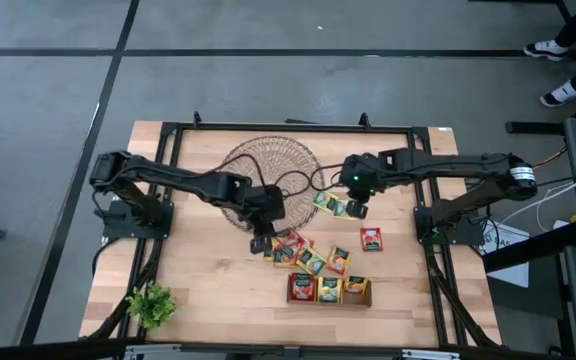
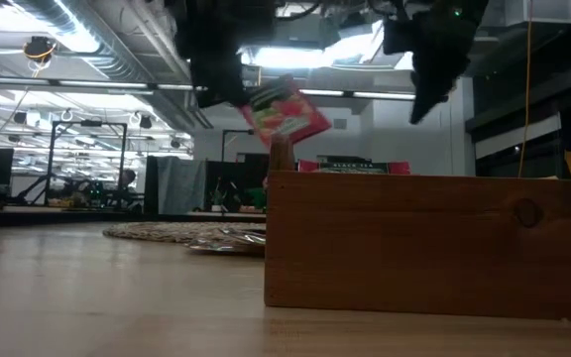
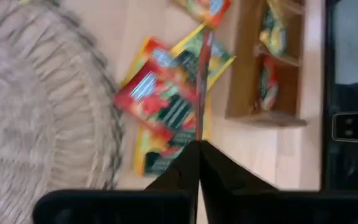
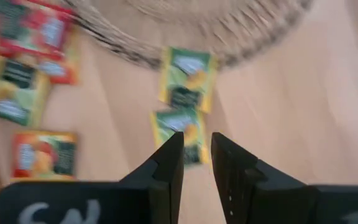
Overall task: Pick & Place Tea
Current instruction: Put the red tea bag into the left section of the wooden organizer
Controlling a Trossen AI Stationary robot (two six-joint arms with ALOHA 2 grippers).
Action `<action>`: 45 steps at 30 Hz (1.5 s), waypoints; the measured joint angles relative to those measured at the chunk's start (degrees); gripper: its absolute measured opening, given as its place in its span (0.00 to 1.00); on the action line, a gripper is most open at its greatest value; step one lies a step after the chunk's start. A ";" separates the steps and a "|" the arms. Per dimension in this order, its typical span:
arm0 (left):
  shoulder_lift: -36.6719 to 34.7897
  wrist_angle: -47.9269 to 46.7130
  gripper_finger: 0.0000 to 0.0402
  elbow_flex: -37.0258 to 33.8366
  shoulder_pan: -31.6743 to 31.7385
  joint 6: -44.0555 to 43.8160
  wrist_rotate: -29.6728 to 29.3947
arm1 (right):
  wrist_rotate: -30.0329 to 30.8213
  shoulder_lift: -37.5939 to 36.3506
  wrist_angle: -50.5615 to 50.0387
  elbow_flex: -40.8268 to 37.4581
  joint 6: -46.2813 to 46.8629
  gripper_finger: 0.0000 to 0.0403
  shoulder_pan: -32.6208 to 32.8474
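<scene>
My left gripper (image 1: 261,243) is shut on a red tea sachet (image 2: 285,111) and stands over the loose pile of red, yellow and green sachets (image 1: 303,252) beside the wicker dish (image 1: 268,165). My right gripper (image 4: 196,149) is open, with a narrow gap. It hovers above two green-yellow sachets (image 1: 330,204) lying flat on the table at the dish's right rim; the nearer one (image 4: 185,134) sits just past its fingertips. One red sachet (image 1: 371,238) lies alone. The wooden tray (image 1: 329,299) holds sachets in its three compartments. My left gripper pinches the red sachet by one edge (image 3: 199,138) between its two fingers (image 3: 185,163). In the wrist view the sachet shows edge-on, running straight out from the fingertips. In the low view it is lifted clear of the table and tilted, higher than the tray's wall.
The wicker dish lies at the table's far middle. A small green plant (image 1: 151,305) stands at the near left corner. Bare wood lies left of the pile and along the near edge. A person's shoes (image 1: 558,70) show on the floor beyond the table.
</scene>
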 joint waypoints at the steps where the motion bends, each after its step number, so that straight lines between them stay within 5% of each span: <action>1: 0.66 -1.03 0.00 0.92 -0.33 0.47 0.05 | 0.89 0.00 -1.19 0.00 0.49 0.21 -0.35; 20: 14.43 -12.26 0.00 21.63 -5.20 5.23 6.85 | 4.97 0.07 -5.21 -5.33 1.35 0.21 -7.66; 35: 17.34 -10.63 0.01 23.50 -6.07 3.35 7.85 | 2.35 0.07 2.34 -11.28 1.02 0.21 -8.75; 45: 24.27 -16.68 0.01 31.23 -7.55 4.11 10.41 | -0.28 0.06 3.00 -11.28 -0.53 0.21 -8.92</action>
